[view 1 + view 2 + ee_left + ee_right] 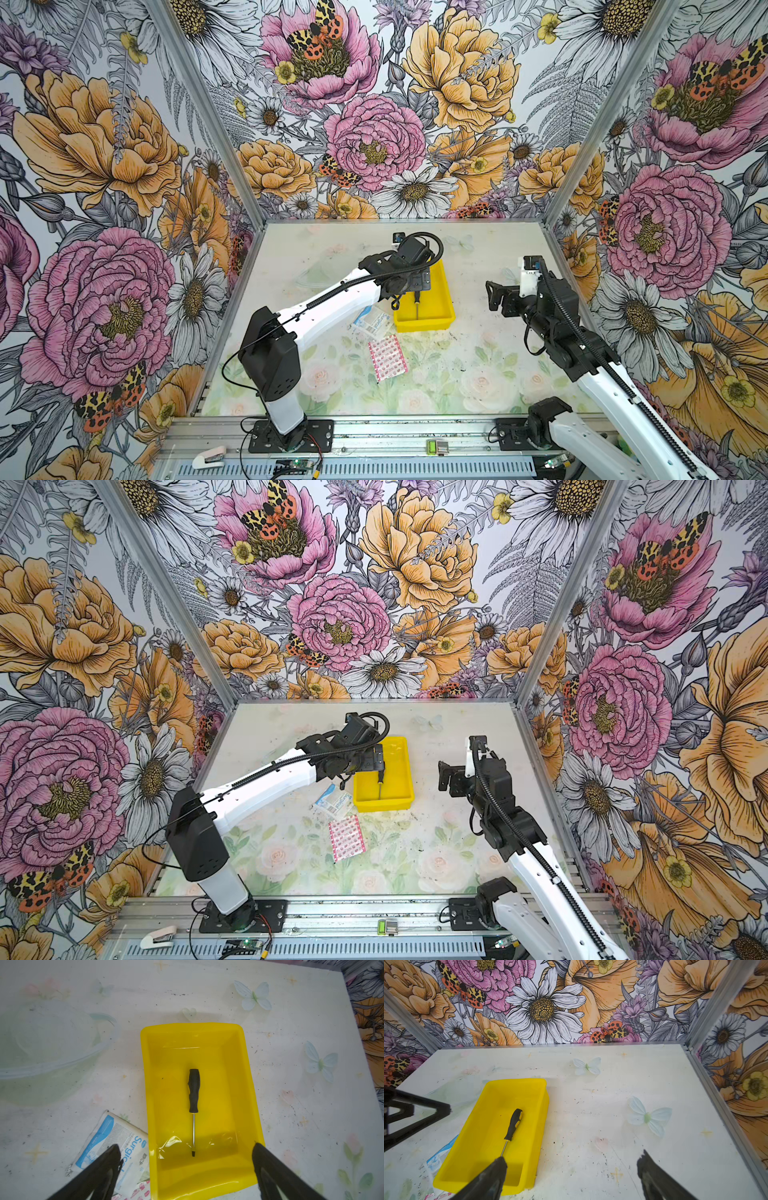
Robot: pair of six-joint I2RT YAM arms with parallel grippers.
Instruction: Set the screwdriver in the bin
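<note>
Screwdriver (193,1105) lies flat on the floor of the yellow bin (193,1026), handle toward the far wall and tip toward the near one, touching neither long side; by my reading the task is as good as done, so what worries me is undoing it. My left gripper (186,1146) hangs over the near end of the bin with its jaws spread wide and nothing between them; in the left wrist view one finger crosses the bin's near corner rim and the other sits over the surgical packet (116,1142), though I cannot tell how high either stands above them. If I pull that arm back low, a finger could hook the rolled rim and drag or tip the light tub, and the screwdriver would slide out onto the desk (301,1105); lifting straight up first seems safer. The packet lies tight against the bin's side, so snagging it might nudge the bin as well. My right gripper (572,1156) is also open and empty, well apart to the side; a careless sweep inward from there could shove the bin.
</note>
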